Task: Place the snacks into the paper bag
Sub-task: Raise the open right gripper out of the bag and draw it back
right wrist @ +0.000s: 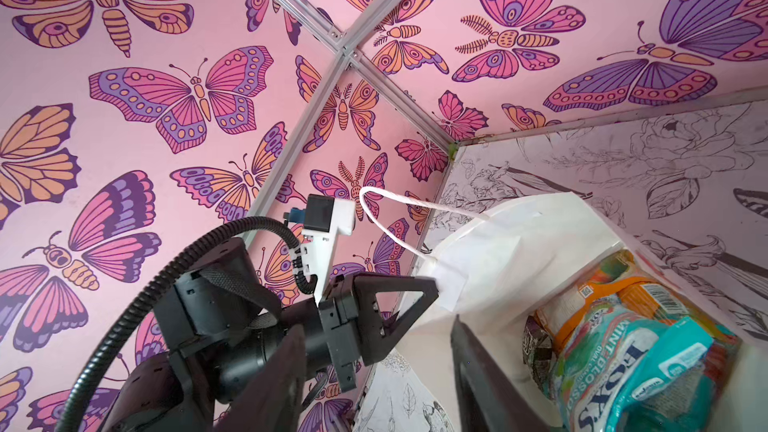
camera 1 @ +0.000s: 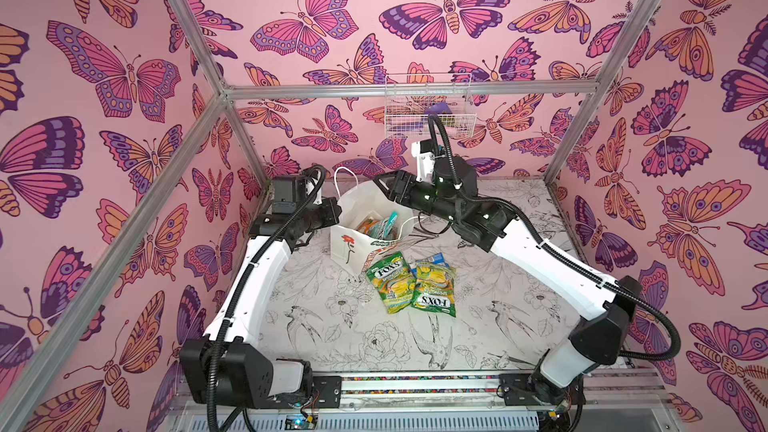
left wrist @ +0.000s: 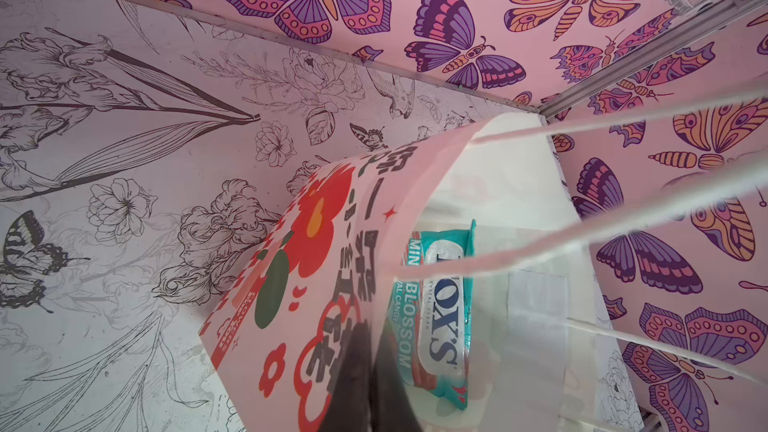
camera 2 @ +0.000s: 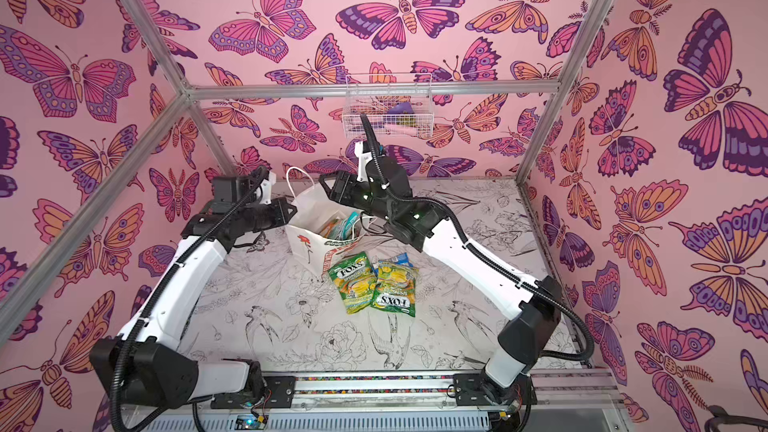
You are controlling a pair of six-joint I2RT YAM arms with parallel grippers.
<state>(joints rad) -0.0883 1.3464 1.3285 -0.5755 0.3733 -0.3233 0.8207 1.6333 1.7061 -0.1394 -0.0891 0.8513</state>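
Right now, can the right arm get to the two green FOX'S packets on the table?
Probably yes. The right claw hangs open and empty over the paper bag, and both green packets lie bare on the table, nothing above them. The left claw pinches the bag's rim, out of the way.

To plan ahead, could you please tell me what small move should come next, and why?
Probably lift the right pincer away from the paper bag toward the green-yellow FOX'S packets on the table: its jaws stand open and empty over the teal packet inside, and the left pincer grips the rim.
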